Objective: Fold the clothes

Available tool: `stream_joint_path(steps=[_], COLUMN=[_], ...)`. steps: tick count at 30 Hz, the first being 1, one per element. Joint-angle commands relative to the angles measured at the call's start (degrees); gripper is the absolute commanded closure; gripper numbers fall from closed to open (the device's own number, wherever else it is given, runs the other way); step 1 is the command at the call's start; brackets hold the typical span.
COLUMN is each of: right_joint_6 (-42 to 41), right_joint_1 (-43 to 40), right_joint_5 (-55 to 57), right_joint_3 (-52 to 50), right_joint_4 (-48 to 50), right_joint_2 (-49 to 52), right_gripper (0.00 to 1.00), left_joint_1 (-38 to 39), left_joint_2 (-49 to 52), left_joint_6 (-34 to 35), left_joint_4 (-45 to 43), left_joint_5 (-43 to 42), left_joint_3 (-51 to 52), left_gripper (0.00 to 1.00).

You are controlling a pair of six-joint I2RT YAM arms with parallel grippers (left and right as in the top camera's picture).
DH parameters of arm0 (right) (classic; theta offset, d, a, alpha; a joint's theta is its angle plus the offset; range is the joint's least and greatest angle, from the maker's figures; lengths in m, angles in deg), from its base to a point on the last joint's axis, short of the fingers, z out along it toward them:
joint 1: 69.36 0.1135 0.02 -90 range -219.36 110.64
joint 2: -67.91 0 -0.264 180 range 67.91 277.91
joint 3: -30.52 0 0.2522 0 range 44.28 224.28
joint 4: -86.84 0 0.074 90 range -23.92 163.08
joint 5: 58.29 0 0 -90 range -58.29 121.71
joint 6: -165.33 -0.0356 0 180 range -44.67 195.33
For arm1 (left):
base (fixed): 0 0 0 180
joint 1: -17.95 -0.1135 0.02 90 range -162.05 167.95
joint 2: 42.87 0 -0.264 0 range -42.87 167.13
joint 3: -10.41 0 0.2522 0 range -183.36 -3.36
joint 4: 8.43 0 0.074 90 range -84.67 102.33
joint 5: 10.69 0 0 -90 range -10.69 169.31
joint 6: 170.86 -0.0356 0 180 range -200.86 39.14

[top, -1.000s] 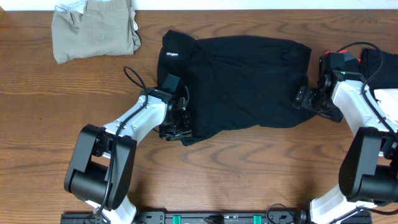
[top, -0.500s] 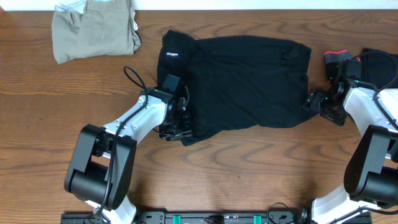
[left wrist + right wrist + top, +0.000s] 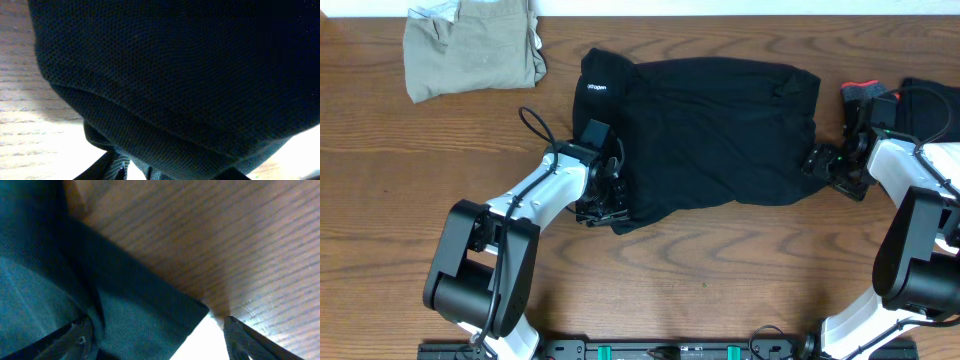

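Now right pincer [image 3: 817,161] nearer black garment [image 3: 710,130] corner; left pincer [image 3: 604,206] unmoved.

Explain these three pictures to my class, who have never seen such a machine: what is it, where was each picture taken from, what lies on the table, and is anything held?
The machine is two robot arms at a wooden table, each ending in a two-finger gripper. One picture looks straight down from above. The other two come from small cameras on the wrists, so they show the cloth from very close. On the table lie a black garment, spread out, and a khaki garment, folded in the far left corner. The left gripper is part open at the black garment's near left corner, and that cloth fills the left wrist picture. The right gripper is open at the garment's right edge and holds nothing.
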Motion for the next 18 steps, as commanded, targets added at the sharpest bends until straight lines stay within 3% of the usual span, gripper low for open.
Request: stream_joint_path(steps=[1,12,16,18], right_joint_6=[0.17,-0.02,-0.92,-1.22], right_joint_1=[-0.17,-0.17,-0.17,-0.17], right_joint_5=[-0.59,-0.59,-0.59,-0.63], right_joint_3=[-0.24,-0.26,-0.24,-0.26], right_joint_4=[0.42,0.22,0.44,0.37], right_joint_2=[0.55,0.98,2.45,3.34], right_gripper=[0.23,0.46,0.47,0.54], left_joint_1=[0.0,0.02,0.0,0.0], left_joint_2=[0.2,0.2,0.2,0.22], left_joint_6=[-0.22,-0.22,-0.22,-0.28], left_joint_4=[0.37,0.37,0.59,1.09], left_joint_5=[0.02,0.02,0.0,-0.02], left_joint_3=[0.28,0.28,0.28,0.28], left_gripper=[0.57,0.57,0.57,0.6])
